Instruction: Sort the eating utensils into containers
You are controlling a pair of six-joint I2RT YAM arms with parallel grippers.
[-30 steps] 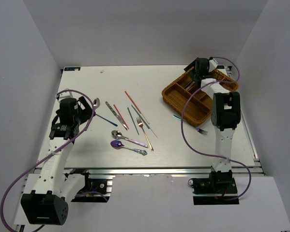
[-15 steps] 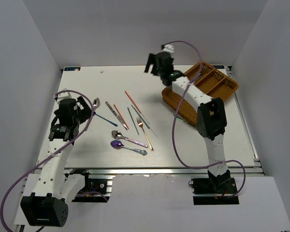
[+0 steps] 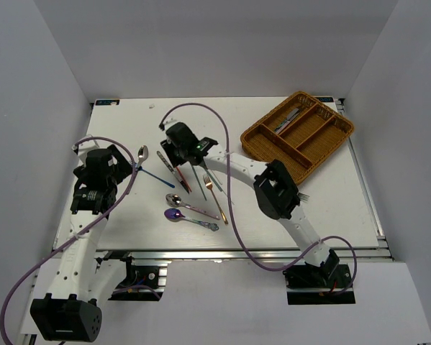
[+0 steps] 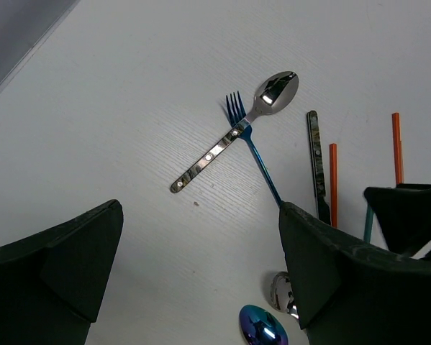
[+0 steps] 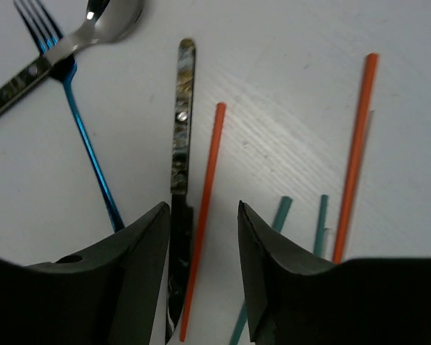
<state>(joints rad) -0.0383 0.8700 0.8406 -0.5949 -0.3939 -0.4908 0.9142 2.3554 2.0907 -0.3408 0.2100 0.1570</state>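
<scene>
Top view: right fingers (image 3: 176, 146) low over utensils mid-desk (image 3: 129, 215); wicker tray (image 3: 257, 141) well apart, far right.
Left wrist: left fingers (image 4: 82, 251) wide open, empty; spoon (image 4: 276, 88), blue fork (image 4: 257, 157) beyond tips.
Right wrist: right fingers part open, straddling knife (image 5: 181, 144) and orange chopstick (image 5: 208, 187), gripping neither.

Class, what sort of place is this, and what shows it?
Probably a robotics lab test cell: a left arm and right arm bolted at a white table, plain grey walls around it, utensils laid out near a wicker tray.
</scene>
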